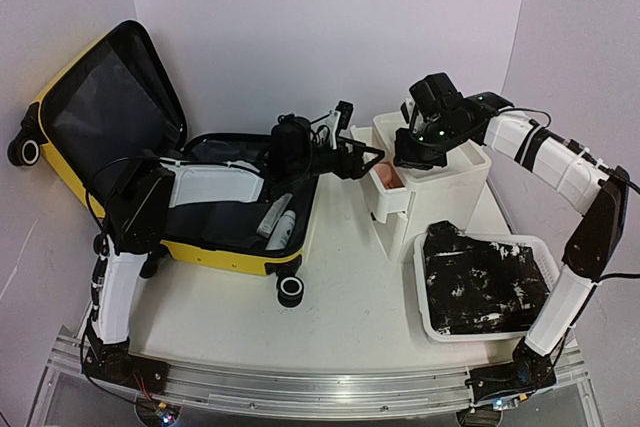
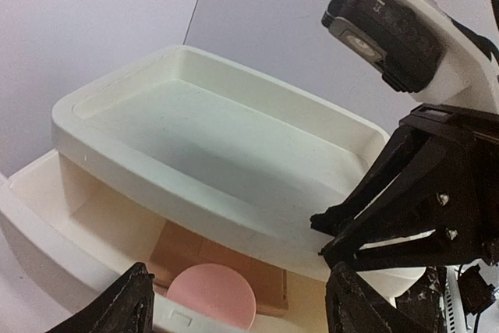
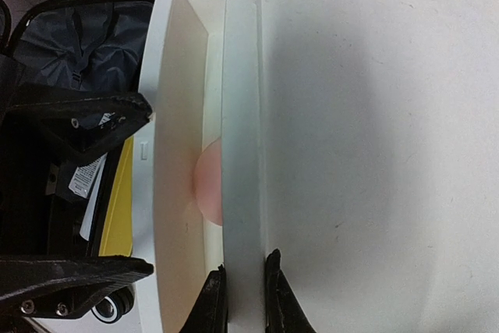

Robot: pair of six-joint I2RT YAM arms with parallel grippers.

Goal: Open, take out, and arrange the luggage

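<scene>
Luggage yellow; cabinet white; disc pink.

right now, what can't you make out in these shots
- pink disc in the drawer: the left wrist view cuts it off at the bottom edge, and in the right wrist view the cabinet top covers half of it
- black-and-white heap in the basket: top view, too jumbled to name
- luggage contents: top view, the left arm lies across them
</scene>
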